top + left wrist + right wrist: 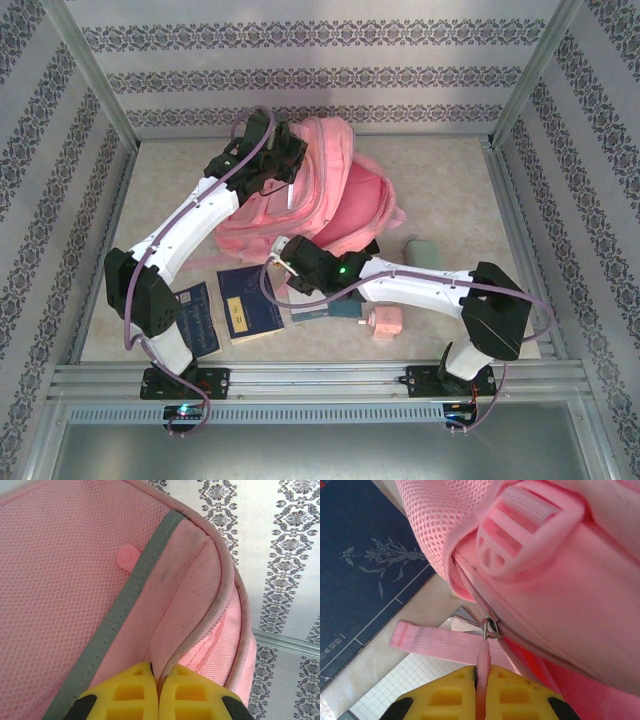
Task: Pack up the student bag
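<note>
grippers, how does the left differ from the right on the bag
The left gripper pinches a fabric fold at the student bag's far end; the right gripper pinches a pink zip pull at its near edge. The left gripper reaches far out; the right gripper sits close by the blue books. Only the left is fully shut.

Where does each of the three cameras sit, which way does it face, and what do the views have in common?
Top external: above and behind the bases, looking down on the table; both arms, left gripper and right gripper at the student bag.
Left wrist: on the left arm, looking along its yellow fingers, shut on a bag fold.
Right wrist: likewise on the right arm; fingers pinch the zipper pull, dark blue book beside.
Shared: all three show the bag.
</note>
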### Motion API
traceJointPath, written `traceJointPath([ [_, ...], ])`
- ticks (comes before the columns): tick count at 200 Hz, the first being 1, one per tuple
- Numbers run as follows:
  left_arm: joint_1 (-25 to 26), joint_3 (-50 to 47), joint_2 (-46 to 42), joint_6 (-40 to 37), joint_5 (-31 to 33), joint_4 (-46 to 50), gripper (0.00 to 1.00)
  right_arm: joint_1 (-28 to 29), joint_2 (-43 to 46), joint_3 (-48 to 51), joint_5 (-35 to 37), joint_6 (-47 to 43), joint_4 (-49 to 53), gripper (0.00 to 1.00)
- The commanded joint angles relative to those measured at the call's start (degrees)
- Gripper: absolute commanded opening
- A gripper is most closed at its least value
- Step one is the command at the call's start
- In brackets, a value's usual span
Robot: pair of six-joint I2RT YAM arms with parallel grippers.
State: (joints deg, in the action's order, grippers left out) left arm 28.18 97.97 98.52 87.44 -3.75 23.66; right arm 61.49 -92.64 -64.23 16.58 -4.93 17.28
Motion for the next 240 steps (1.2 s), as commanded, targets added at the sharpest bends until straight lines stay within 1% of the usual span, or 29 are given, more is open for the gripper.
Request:
traceJointPath([
  [1,1.0,2.12,-1.75,4.18,1.89,-5.44,0.0,1.0,-1.97,-3.1,-2.38,-0.96,-0.93,0.1],
  [30,1.02,1.74,-1.75,4.25,1.94,-5.72,0.0,1.07,-4.57,-5.12,-2.16,-0.28,-0.87,0.1],
  [60,1.04,1.96,-1.42,4.37,1.64,-5.73,0.0,1.63,-7.6,-7.38,-3.93,0.27,-0.79,0.12],
  [110,1.04,1.39,-1.05,4.41,0.15,-6.61,0.0,2.84,-11.86,-11.8,-4.2,-1.41,0.66,0.13],
  [120,0.98,1.26,-1.22,3.81,-0.09,-6.57,0.0,2.82,-12.28,-12.63,-3.5,-1.91,1.39,0.17],
  [134,0.75,1.25,-1.4,2.64,-0.77,-5.92,0.0,2.75,-11.74,-13.03,-2.25,-1.96,2.54,0.29],
  [143,0.52,0.95,-1.51,1.9,-1.57,-5.97,0.0,2.71,-10.56,-12.34,-1.49,-1.7,2.78,0.36],
  [157,-0.21,0.48,-1.73,0.03,-4.51,-6.26,0.0,2.66,-7.67,-10.36,-0.62,-1.3,2.27,0.44],
  [170,-1.04,0.12,-1.81,-4.6,-8.53,-6.52,0.0,2.45,-4.17,-8.37,-0.81,-0.96,1.27,0.5],
  [178,-1.88,0.67,-1.48,-9.17,-12.2,-4.96,0.0,2.48,-1.74,-7.05,-1.47,-0.88,0.33,0.52],
  [190,-3.33,3.39,-0.09,-16.02,-17.87,2.03,0.0,2.49,2.4,-5.03,-2.85,-0.42,-0.9,0.53],
  [205,-4.79,2.65,0.31,-20.64,-24.45,5.21,0.0,2.49,7.73,-2.16,-4.62,0.29,-2.56,0.55],
  [221,-6.15,-1.19,-0.5,-22.73,-28.76,4.18,0.0,2.49,13.24,0.66,-5.48,1.25,-3.51,0.56],
  [240,-7.39,-2.14,-1.4,-26.63,-30.35,5.7,0.0,2.4,19.78,4.07,-5.47,2.24,-3.69,0.56],
])
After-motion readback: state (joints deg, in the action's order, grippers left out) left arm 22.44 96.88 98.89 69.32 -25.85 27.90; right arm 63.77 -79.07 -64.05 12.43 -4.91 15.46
